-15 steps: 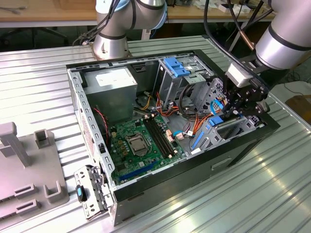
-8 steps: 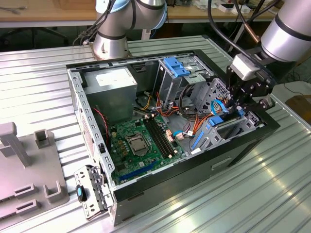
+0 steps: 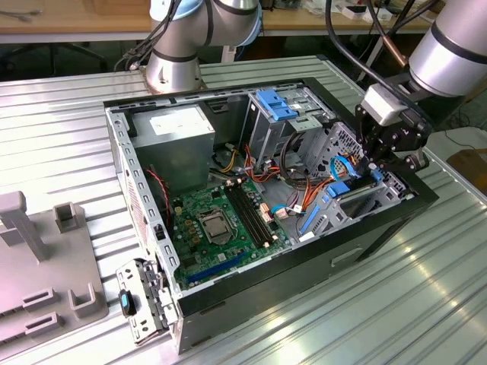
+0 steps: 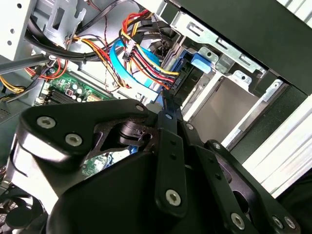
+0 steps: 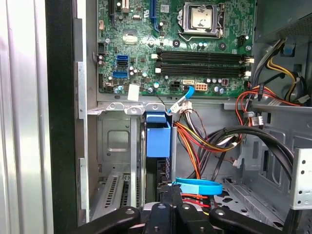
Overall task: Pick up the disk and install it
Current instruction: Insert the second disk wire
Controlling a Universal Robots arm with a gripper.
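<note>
Hovering over the open case (image 3: 426, 199) at the exterior view's right, the black metal gripper (image 3: 389, 156) sits above the drive bay; its fingers are closed. The disk (image 5: 158, 141), blue plastic carrier showing, stands on edge in the bay beside the green motherboard (image 5: 170, 44). Label print illegible.

Arm reaches down, gripper (image 3: 378, 161) lowered, fingers drawn together.
</note>
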